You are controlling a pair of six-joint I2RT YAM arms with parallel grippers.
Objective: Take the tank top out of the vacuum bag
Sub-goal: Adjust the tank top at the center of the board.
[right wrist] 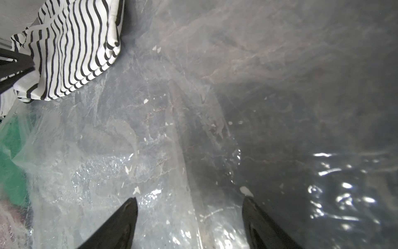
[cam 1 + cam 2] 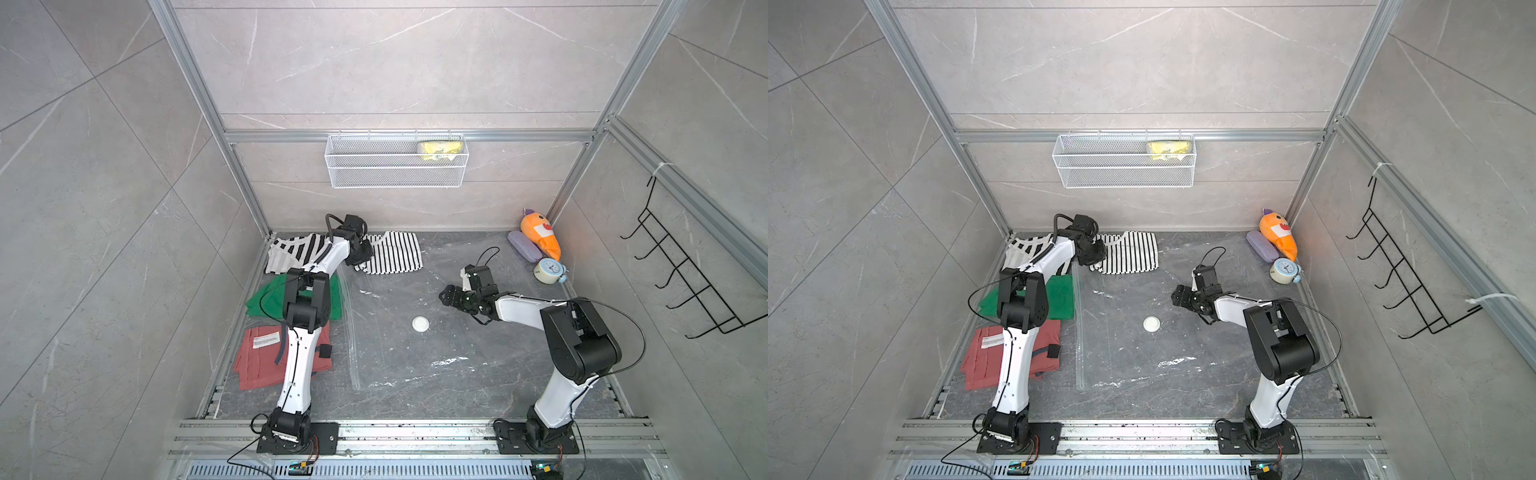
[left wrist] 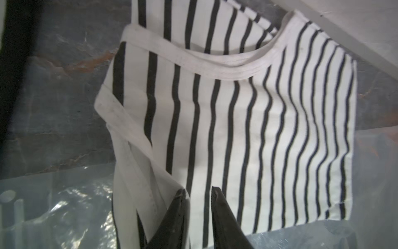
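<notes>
The tank top point(image 2: 392, 253) point(image 2: 1129, 251), white with thin black stripes, lies at the back of the table on the far end of the clear vacuum bag point(image 2: 415, 365). The bag's round white valve point(image 2: 420, 323) shows mid-table. My left gripper point(image 2: 365, 253) point(image 3: 198, 189) sits at the tank top's left edge, its jaws narrow but open, with no grip on the cloth point(image 3: 237, 129). Whether the garment lies inside the plastic or on it I cannot tell. My right gripper point(image 2: 444, 297) point(image 1: 189, 200) hovers open over the bag point(image 1: 107, 161), holding nothing.
A wide-striped garment point(image 2: 291, 249), a green one point(image 2: 270, 299) and a red one point(image 2: 257, 357) lie along the left side under my left arm. A plush carrot point(image 2: 540, 235), a purple case point(image 2: 524, 246) and a clock point(image 2: 549, 270) stand back right. A wire basket point(image 2: 395, 162) hangs on the back wall.
</notes>
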